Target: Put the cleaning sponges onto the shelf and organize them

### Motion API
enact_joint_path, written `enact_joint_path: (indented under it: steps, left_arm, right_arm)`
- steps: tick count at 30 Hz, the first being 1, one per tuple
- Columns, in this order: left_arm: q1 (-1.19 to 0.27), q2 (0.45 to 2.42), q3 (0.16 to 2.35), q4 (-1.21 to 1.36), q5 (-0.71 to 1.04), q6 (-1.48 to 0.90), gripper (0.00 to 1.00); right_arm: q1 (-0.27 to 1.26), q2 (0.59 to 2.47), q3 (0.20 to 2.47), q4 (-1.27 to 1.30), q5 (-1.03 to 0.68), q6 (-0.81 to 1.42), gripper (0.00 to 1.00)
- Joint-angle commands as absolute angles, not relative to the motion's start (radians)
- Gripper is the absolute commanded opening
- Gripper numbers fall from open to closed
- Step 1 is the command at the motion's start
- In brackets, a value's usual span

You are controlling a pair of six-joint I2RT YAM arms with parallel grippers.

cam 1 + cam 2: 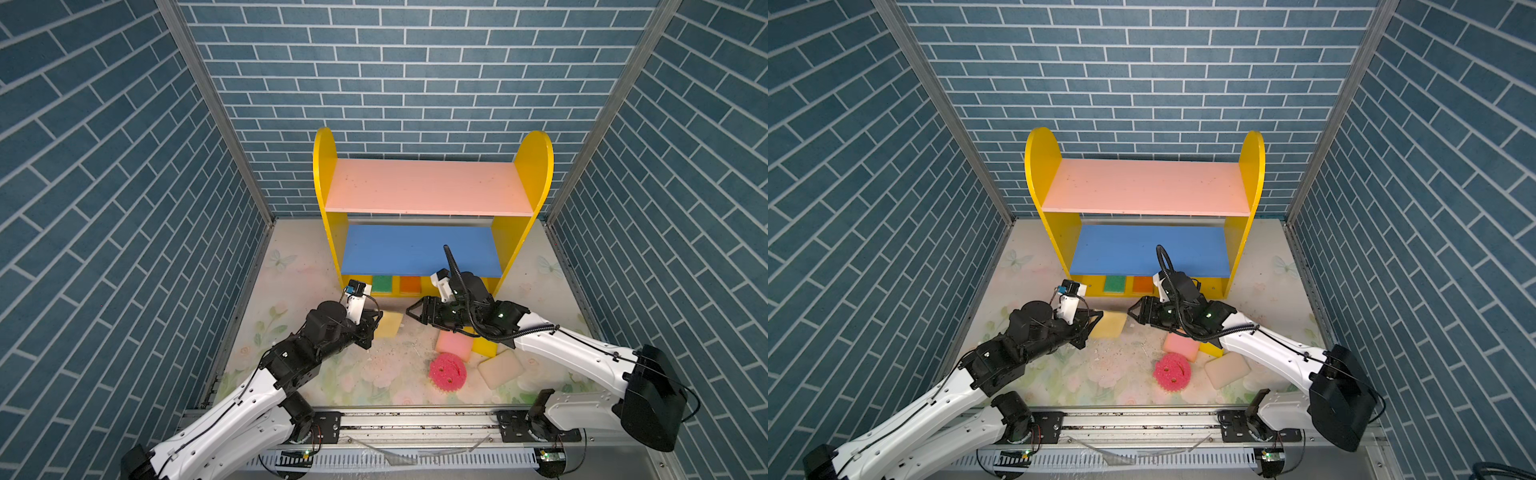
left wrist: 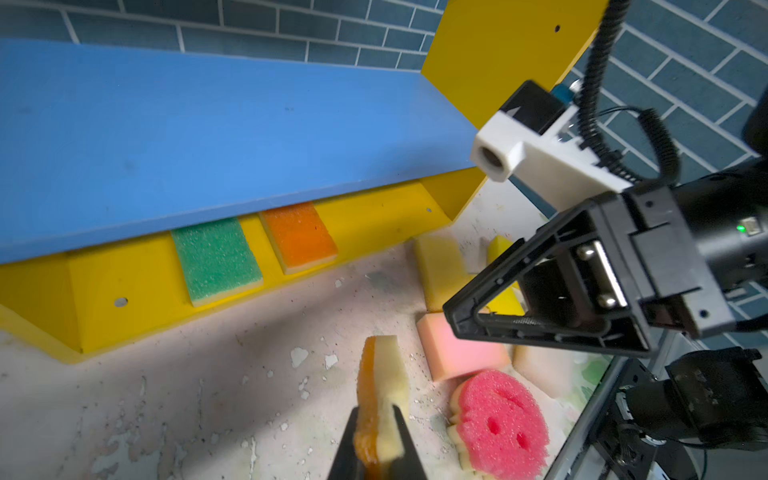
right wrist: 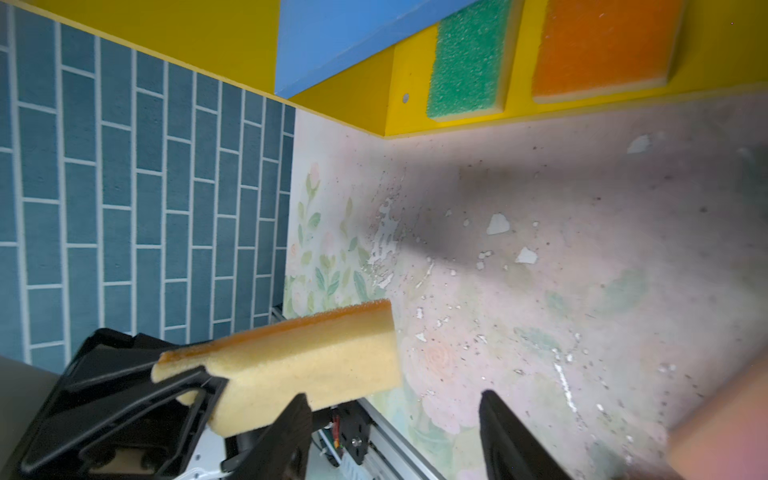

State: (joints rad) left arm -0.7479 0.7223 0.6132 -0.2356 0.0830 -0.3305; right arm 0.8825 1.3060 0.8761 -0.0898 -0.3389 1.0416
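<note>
Yellow-orange sponge (image 2: 384, 374) is sitting pinched in L pincer (image 2: 376, 419) over table (image 1: 374, 374) ctr, before shelf (image 1: 428, 187); R pincer (image 3: 392, 399) is gaping wide, empty, beside it.

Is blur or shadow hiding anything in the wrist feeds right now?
Left wrist view: the orange-backed sponge in the left gripper is sharp; a soft shadow darkens the table. Right wrist view: a dark shadow too, and an out-of-focus pinkish shape fills one corner, unidentifiable.
</note>
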Motion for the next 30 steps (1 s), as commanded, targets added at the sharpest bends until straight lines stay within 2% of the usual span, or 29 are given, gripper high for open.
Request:
enact_joint_path:
  steps: [1,9,13,17,21,25,28,30]
  left_arm:
    - [-0.764,0.700,0.621,-0.217,-0.005,-0.214,0.00]
    - [-0.793,0.706,0.619,-0.219,-0.074,-0.153,0.00]
    - [-0.888,0.771,0.662,-0.217,-0.179,-0.060,0.00]
    - [-0.983,0.885,0.752,-0.240,-0.260,0.067,0.00]
    - [-0.996,0.917,0.777,-0.224,-0.253,0.106,0.00]
    - [-0.996,0.915,0.762,-0.205,-0.270,0.123,0.00]
    - [-0.997,0.934,0.767,-0.222,-0.287,0.136,0.00]
    - [-1.000,0.944,0.769,-0.221,-0.278,0.135,0.00]
  right_arm:
    - [0.878,1.339,0.922,0.056,-0.413,1.173,0.68]
    - [0.871,1.459,0.982,0.198,-0.487,1.367,0.72]
    - [0.871,1.540,1.026,0.235,-0.539,1.419,0.72]
    - [0.871,1.607,1.054,0.287,-0.580,1.458,0.70]
    - [0.870,1.628,1.048,0.366,-0.619,1.504,0.65]
    - [0.868,1.616,1.025,0.396,-0.624,1.511,0.54]
    - [0.868,1.610,1.017,0.416,-0.638,1.516,0.39]
    - [0.866,1.608,1.016,0.417,-0.643,1.516,0.26]
